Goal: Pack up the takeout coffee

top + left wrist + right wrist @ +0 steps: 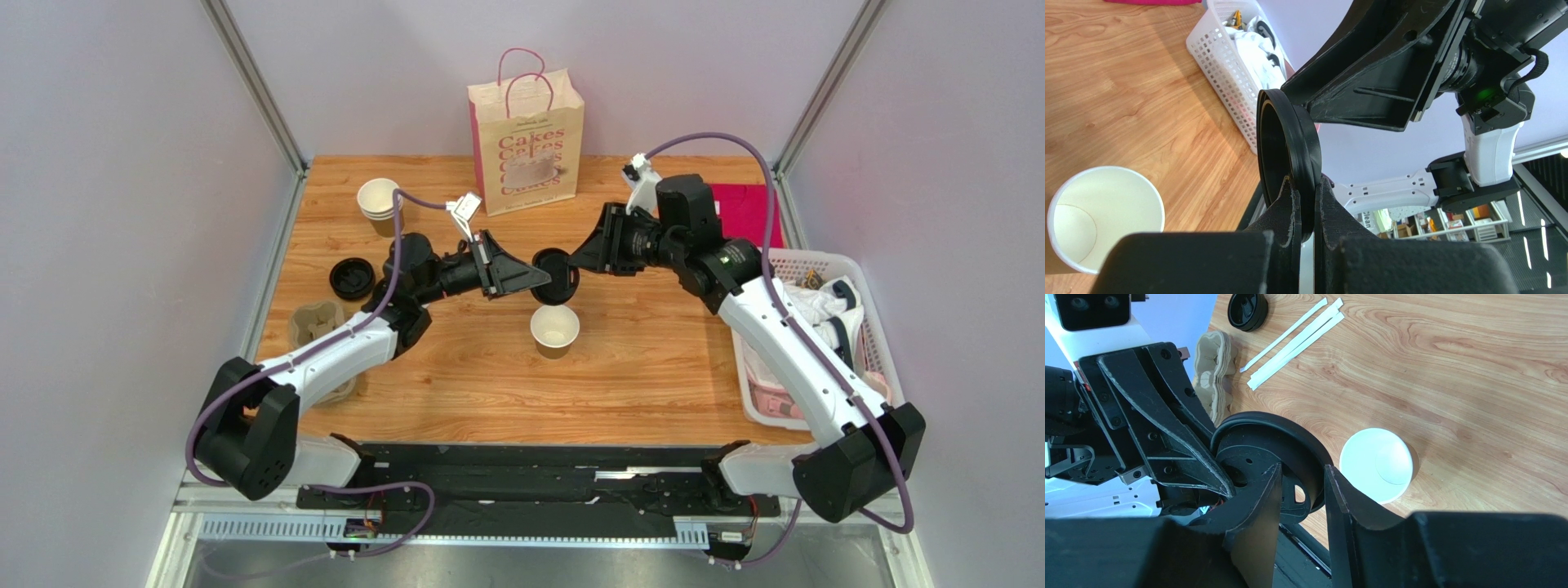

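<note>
The kraft coffee cup [555,328] stands open and lidless on the table; it also shows in the left wrist view [1103,217] and the right wrist view [1376,464]. My left gripper [525,279] is shut on a round black lid [556,277] and holds it on edge above the table, just behind the cup. The left wrist view shows the lid [1289,147] pinched between my fingers [1287,211]. My right gripper [586,260] is open right at the lid's far side. In the right wrist view the lid [1254,450] sits at its fingertips [1273,484].
A cream paper bag [525,132] with pink handles stands at the back. Stacked cups [378,199], spare black lids [352,278] and a pulp carrier [317,328] are at the left. A white basket [846,263] and pink cloth [745,211] are at the right. White stirrers [1290,337] lie on the table.
</note>
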{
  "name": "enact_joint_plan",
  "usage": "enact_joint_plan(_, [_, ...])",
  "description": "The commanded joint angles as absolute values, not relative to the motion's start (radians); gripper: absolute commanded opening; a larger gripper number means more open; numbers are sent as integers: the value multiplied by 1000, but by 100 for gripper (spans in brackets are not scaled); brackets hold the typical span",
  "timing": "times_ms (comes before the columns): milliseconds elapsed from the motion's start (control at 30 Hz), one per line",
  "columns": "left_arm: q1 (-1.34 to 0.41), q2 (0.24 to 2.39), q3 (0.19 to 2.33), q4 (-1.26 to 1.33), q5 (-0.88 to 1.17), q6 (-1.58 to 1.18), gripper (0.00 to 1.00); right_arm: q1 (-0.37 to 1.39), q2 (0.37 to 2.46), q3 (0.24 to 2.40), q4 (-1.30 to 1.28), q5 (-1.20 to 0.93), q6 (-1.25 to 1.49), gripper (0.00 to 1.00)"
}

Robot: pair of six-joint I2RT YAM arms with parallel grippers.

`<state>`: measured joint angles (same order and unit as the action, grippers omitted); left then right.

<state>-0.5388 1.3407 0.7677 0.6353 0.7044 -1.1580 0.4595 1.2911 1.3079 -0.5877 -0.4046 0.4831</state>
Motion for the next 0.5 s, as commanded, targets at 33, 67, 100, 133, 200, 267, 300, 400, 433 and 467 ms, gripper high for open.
enact_joint_plan(33, [-535, 1307, 788, 703, 696, -1167, 0, 483, 1273, 1284, -523, -390, 517, 35])
enact_joint_plan(67, [-534, 1308, 788, 703, 695, -1169, 0, 485, 1272, 1282, -520, -388, 515, 35])
enact_joint_plan(100, [-532, 1305, 790, 703, 695, -1170, 0, 485, 1273, 1281, -523, -387, 517, 35])
enact_joint_plan(133, [-531, 1307, 787, 701, 695, -1169, 0, 485, 1273, 1281, -523, -384, 517, 35])
enact_joint_plan(200, [-529, 1304, 788, 703, 695, -1170, 0, 486, 1273, 1273, -525, -377, 520, 34])
enact_joint_plan(267, [-525, 1299, 785, 701, 695, -1170, 0, 486, 1272, 1261, -525, -376, 528, 34])
enact_joint_plan(300, [-525, 1298, 785, 701, 695, -1170, 0, 486, 1267, 1250, -522, -374, 531, 32])
enact_joint_plan(400, [-517, 1299, 784, 699, 695, -1175, 0, 485, 1256, 1230, -511, -380, 537, 27])
enact_joint_plan(433, [-517, 1298, 782, 701, 693, -1175, 0, 486, 1255, 1227, -511, -383, 537, 27])
enact_joint_plan(467, [-517, 1296, 782, 701, 696, -1177, 0, 486, 1253, 1226, -506, -385, 540, 26])
